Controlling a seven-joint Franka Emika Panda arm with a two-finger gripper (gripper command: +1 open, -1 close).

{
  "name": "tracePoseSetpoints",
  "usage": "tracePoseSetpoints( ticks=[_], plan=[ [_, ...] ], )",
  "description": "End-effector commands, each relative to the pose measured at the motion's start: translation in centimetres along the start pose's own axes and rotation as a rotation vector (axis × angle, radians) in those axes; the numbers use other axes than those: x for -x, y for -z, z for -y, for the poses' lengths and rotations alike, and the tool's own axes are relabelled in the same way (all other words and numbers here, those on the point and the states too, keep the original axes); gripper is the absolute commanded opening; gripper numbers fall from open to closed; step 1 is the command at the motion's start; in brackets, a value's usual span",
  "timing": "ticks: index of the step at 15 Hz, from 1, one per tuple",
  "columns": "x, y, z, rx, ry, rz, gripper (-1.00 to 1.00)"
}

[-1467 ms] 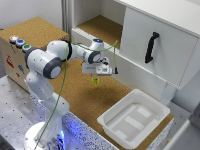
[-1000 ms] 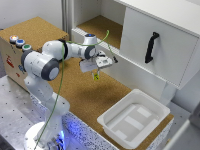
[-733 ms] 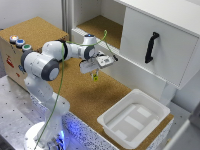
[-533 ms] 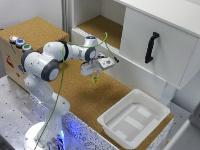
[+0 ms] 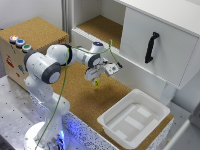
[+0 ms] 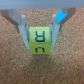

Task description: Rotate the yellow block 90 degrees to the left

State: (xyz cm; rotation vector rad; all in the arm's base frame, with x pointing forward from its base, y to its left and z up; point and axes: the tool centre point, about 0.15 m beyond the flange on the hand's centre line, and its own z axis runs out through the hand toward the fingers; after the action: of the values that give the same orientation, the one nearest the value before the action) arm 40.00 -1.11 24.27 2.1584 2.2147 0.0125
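The yellow block [image 6: 39, 41] is small and yellow-green with dark letters on its top face. It is held above the cork floor between my gripper's [image 6: 39, 36] two fingers [image 6: 24, 31], which press against its two opposite sides. In the exterior view the gripper [image 5: 96, 80] points straight down above the cork in front of the cabinet. Only a sliver of the yellow block [image 5: 96, 83] shows under the fingertips there.
A white cabinet with an open shelf [image 5: 100, 27] and a black-handled door [image 5: 151, 47] stands behind the gripper. A white tray [image 5: 132, 120] lies on the cork towards the exterior view's right. A cork box with coloured buttons [image 5: 20, 42] stands at the exterior view's left.
The wrist turned about its vertical axis, while the gripper kept hold of the yellow block and its fingers still sit against the block's sides.
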Motion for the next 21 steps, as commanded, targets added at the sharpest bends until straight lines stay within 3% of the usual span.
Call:
tracePoseSetpoints(
  ticks=[1,5,9,10,15,19,21],
  plan=[
    [-1.0,-3.4,-1.5,0.047,0.035,0.013,-1.00],
    [-0.3,-4.6,-1.6,-0.016,0.032,0.043,-1.00],
    [0.1,-4.1,-1.9,0.001,0.018,0.066,-1.00],
    [0.0,-3.3,-1.8,-0.005,0.029,0.057,1.00],
    [-1.0,4.3,-0.6,0.024,0.046,-0.047,1.00],
    [-1.5,8.8,1.2,0.061,0.041,-0.069,1.00],
    [-1.2,9.7,2.4,0.039,-0.021,-0.063,1.00]
  ],
)
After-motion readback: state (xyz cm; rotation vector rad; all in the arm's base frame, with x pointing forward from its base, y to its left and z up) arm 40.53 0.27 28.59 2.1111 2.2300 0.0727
